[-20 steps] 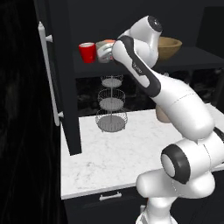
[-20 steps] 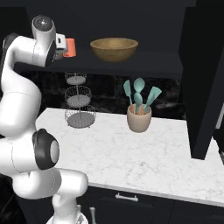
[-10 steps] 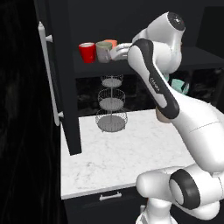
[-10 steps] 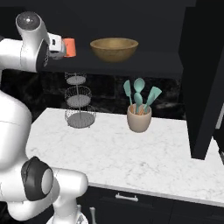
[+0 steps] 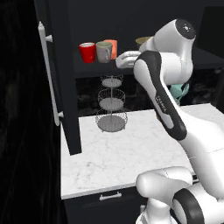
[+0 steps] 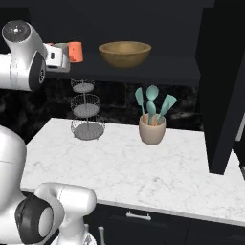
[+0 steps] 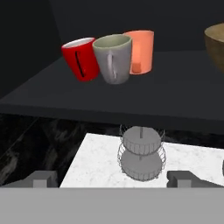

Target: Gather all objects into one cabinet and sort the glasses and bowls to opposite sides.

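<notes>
So this looks basically finished to me. All three cups are up on the cabinet shelf (image 7: 175, 94) in a tight cluster: the red cup (image 7: 81, 58), the grey-beige cup (image 7: 113, 57) right next to it, and the salmon-orange cup (image 7: 140, 51) tucked just behind that one. In the hand view they sit ahead of and above the claw (image 7: 113, 178), a little off to its left. The wooden bowl (image 6: 125, 53) is on the same shelf but well apart from the cups, off to the claw's right, so glasses on one side and bowl on the other checks out. The claw is spread wide with nothing between the fingertips (image 7: 41, 178), and it hangs clear of the shelf edge, not touching any cup. From the left base view the hand sits just beside the salmon-orange cup at shelf height. The cabinet door (image 5: 57, 74) is swung open. My guess is nothing's left to move; the wire rack (image 5: 110, 104) and utensil pot (image 6: 152, 128) down on the counter, below the claw, aren't part of the job anyway.
</notes>
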Tool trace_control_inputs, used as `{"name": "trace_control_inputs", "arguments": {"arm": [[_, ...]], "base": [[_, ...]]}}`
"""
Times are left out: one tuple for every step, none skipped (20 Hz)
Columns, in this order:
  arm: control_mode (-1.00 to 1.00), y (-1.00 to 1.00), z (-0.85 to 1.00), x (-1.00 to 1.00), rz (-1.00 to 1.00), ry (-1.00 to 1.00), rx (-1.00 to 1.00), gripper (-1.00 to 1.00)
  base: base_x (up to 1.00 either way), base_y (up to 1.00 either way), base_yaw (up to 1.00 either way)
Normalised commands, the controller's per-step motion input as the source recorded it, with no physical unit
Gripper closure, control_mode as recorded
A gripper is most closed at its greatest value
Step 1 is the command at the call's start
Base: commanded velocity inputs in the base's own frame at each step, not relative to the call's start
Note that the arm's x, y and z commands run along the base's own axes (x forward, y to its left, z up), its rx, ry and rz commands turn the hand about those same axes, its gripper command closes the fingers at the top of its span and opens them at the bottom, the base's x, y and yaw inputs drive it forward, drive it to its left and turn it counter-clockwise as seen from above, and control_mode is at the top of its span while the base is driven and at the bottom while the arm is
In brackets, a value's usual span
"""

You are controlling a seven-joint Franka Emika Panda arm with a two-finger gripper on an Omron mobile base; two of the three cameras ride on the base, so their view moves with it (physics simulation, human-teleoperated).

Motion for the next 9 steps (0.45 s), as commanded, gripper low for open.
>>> {"name": "trace_control_inputs", "arguments": {"arm": [[-1.00,0.00,-0.16,-0.24,0.00,0.08,0.00,-1.00],[-1.00,0.00,-0.12,-0.29,0.00,0.07,0.00,-1.00],[-1.00,0.00,-0.07,-0.33,0.00,0.05,0.00,-1.00],[-1.00,0.00,-0.05,-0.41,0.00,0.06,0.00,-1.00],[-1.00,0.00,-0.06,-0.45,0.00,0.05,0.00,-1.00],[-1.00,0.00,-0.08,-0.52,0.00,0.05,0.00,-1.00],[-1.00,0.00,-0.09,-0.53,0.00,0.06,0.00,-1.00],[-1.00,0.00,-0.11,-0.55,0.00,0.06,0.00,-1.00],[-1.00,0.00,-0.14,-0.61,0.00,0.05,0.00,-1.00]], "base": [[0.00,0.00,0.00],[0.00,0.00,0.00],[0.00,0.00,0.00],[0.00,0.00,0.00],[0.00,0.00,0.00],[0.00,0.00,0.00],[0.00,0.00,0.00],[0.00,0.00,0.00],[0.00,0.00,0.00]]}}
